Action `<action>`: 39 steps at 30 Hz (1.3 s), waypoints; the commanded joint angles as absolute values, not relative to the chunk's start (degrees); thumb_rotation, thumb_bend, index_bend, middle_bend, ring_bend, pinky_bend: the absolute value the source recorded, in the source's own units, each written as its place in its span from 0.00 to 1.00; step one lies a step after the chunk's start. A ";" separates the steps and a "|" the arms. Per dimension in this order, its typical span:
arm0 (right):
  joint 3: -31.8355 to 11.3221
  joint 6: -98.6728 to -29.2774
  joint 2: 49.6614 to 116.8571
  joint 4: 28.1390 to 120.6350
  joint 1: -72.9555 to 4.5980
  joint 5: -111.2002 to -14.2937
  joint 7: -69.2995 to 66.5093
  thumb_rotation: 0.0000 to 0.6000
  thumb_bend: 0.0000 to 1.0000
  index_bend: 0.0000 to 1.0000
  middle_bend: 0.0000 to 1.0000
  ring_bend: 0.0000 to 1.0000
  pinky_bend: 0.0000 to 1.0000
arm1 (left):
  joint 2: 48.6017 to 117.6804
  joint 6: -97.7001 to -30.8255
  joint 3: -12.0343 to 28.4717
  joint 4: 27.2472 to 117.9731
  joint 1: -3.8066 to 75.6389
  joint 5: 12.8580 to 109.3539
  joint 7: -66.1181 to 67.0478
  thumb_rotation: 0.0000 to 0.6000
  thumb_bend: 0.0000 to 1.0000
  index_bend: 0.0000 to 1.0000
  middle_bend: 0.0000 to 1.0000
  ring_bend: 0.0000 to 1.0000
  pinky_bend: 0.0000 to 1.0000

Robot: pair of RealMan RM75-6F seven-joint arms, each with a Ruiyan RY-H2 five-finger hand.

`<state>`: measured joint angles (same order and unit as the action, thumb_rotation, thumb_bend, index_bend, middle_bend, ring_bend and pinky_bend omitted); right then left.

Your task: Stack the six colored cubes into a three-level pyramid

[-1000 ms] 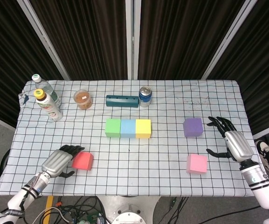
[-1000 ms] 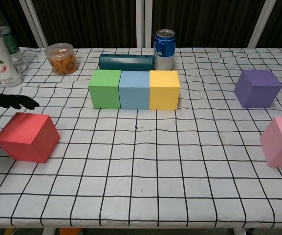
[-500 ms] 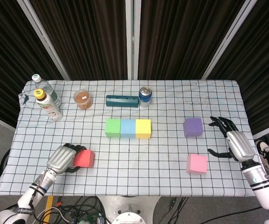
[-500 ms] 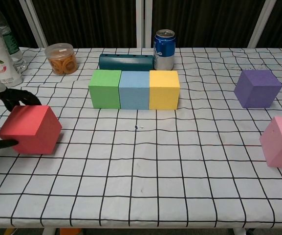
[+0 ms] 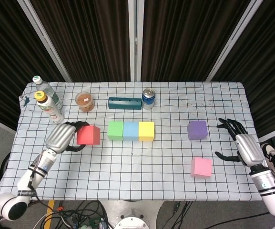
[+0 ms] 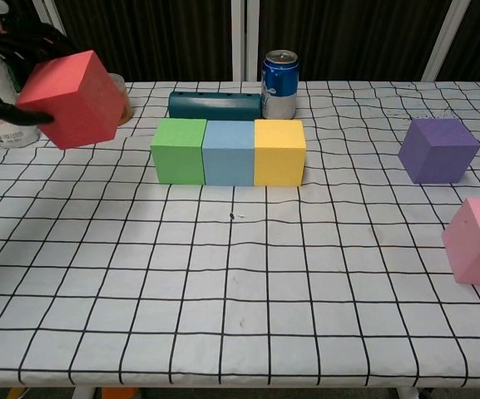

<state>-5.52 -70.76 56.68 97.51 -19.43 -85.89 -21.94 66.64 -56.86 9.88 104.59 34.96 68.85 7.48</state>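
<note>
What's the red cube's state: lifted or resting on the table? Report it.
Lifted. The left hand holds the red cube tilted, clear above the tablecloth.

The red cube (image 6: 73, 98) is up in the air, tilted, with the left hand's fingers (image 6: 32, 35) wrapped around it. The green cube (image 6: 179, 150), blue cube (image 6: 228, 152) and yellow cube (image 6: 279, 152) sit touching in a row, just past those fingers. The purple cube (image 5: 197, 130) lies near the right hand's fingertips (image 5: 225, 125), and the pink cube (image 5: 201, 167) sits apart.
</note>
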 commanded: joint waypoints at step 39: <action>-4.85 -72.92 55.16 96.98 -17.54 -87.43 -24.97 1.00 0.13 0.00 0.22 0.00 0.00 | 75.96 -53.94 9.15 100.91 74.15 12.56 43.18 1.00 0.22 0.23 0.33 0.34 0.33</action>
